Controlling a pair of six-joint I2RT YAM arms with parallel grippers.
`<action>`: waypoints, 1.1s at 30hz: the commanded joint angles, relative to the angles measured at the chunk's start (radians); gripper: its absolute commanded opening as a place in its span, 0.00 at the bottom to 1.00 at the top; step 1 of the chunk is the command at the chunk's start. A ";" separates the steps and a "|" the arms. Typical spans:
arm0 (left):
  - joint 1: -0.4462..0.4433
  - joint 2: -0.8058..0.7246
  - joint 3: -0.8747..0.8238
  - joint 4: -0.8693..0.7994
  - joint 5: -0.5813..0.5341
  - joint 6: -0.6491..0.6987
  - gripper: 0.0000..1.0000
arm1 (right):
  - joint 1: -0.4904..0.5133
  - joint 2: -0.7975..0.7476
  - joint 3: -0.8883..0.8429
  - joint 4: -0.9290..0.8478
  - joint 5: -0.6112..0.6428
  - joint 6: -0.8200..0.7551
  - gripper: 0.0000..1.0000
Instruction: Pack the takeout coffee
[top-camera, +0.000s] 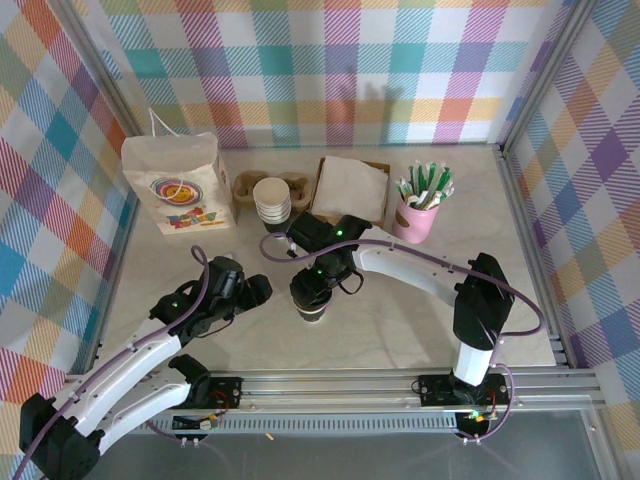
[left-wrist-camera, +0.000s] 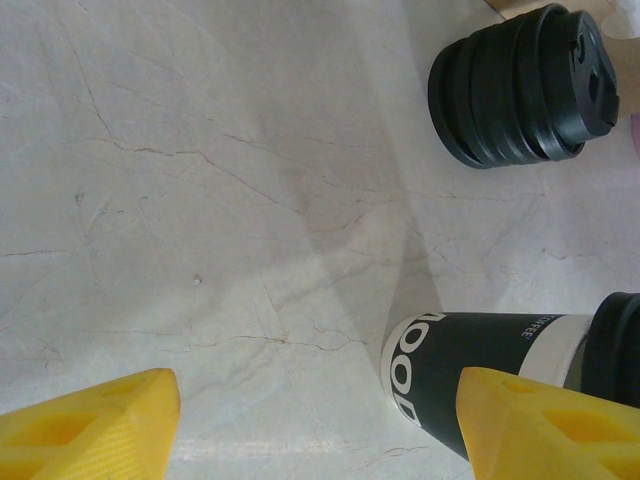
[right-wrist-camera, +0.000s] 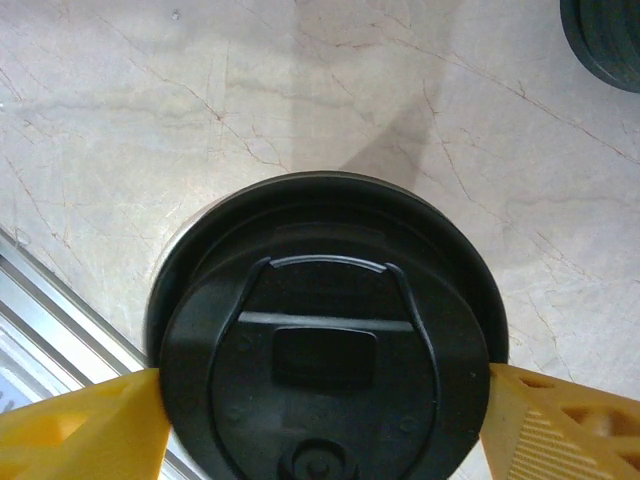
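Observation:
The takeout coffee (top-camera: 313, 308) stands upright on the table near the front middle, a dark cup with a round black lid (right-wrist-camera: 325, 340). My right gripper (top-camera: 312, 290) hangs straight over it. Its yellow fingers (right-wrist-camera: 560, 425) flank the lid's rim on both sides, open; whether they touch the rim I cannot tell. My left gripper (top-camera: 255, 292) sits just left of the cup, open and empty. In the left wrist view the cup's dark wall (left-wrist-camera: 480, 365) lies by the right yellow finger (left-wrist-camera: 540, 425). The white paper bag (top-camera: 178, 185) stands at the back left.
A stack of lidless cups (top-camera: 272, 205) sits in a cardboard carrier (top-camera: 247, 186) beside the bag. A box of napkins (top-camera: 350, 188) and a pink cup of sticks (top-camera: 417, 215) stand at the back. A stack of black lids (left-wrist-camera: 520, 85) lies beyond the coffee.

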 joint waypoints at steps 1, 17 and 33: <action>0.004 0.004 -0.002 0.010 -0.007 0.003 0.73 | 0.011 -0.005 0.007 -0.004 -0.021 0.000 0.79; 0.004 -0.002 -0.007 0.010 -0.002 0.016 0.72 | 0.016 -0.027 0.015 -0.018 -0.042 0.024 0.80; 0.004 -0.032 -0.037 -0.009 0.070 0.013 0.56 | 0.017 -0.036 0.025 -0.020 -0.061 0.048 0.80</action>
